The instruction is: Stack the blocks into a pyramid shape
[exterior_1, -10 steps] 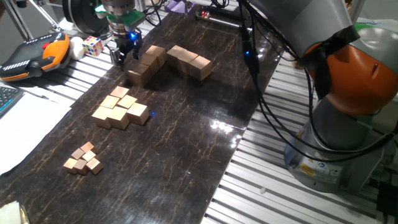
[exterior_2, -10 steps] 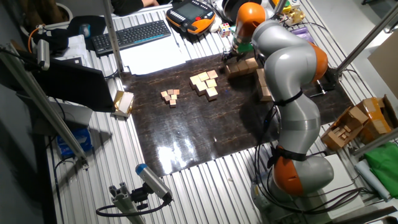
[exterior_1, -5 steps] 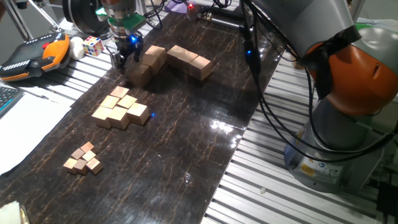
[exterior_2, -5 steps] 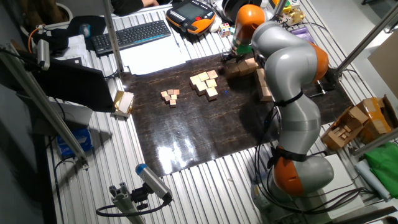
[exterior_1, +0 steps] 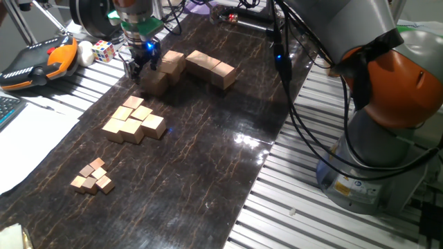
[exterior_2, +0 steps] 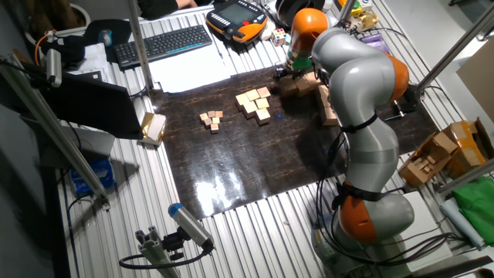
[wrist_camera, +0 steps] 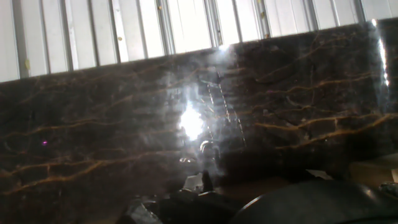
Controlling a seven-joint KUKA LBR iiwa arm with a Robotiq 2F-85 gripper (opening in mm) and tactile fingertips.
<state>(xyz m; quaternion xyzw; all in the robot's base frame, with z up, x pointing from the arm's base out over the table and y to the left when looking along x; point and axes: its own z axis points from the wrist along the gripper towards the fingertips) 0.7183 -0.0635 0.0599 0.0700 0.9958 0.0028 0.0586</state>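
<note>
The large tan blocks lie in two groups at the far end of the dark mat: one cluster (exterior_1: 168, 67) and a row (exterior_1: 211, 68); they also show in the other fixed view (exterior_2: 310, 81). No stepped stack stands. My gripper (exterior_1: 140, 67) hangs low at the left end of the cluster, right beside its nearest block (exterior_1: 156, 81), with its fingers apart and nothing between them. The other fixed view shows the gripper (exterior_2: 285, 74) at the mat's far edge. The hand view shows the mat (wrist_camera: 124, 124) with glare, the slatted table and a bit of tan block at the lower right, and no block between the fingers.
Medium tan cubes (exterior_1: 134, 120) sit mid-mat and tiny tan cubes (exterior_1: 93, 176) nearer the front. An orange pendant (exterior_1: 38, 61) and a colour cube (exterior_1: 104, 50) lie left of the mat on the slatted table. Arm cables (exterior_1: 287, 76) hang over the mat's right side.
The gripper has barely moved. The blocks have not moved.
</note>
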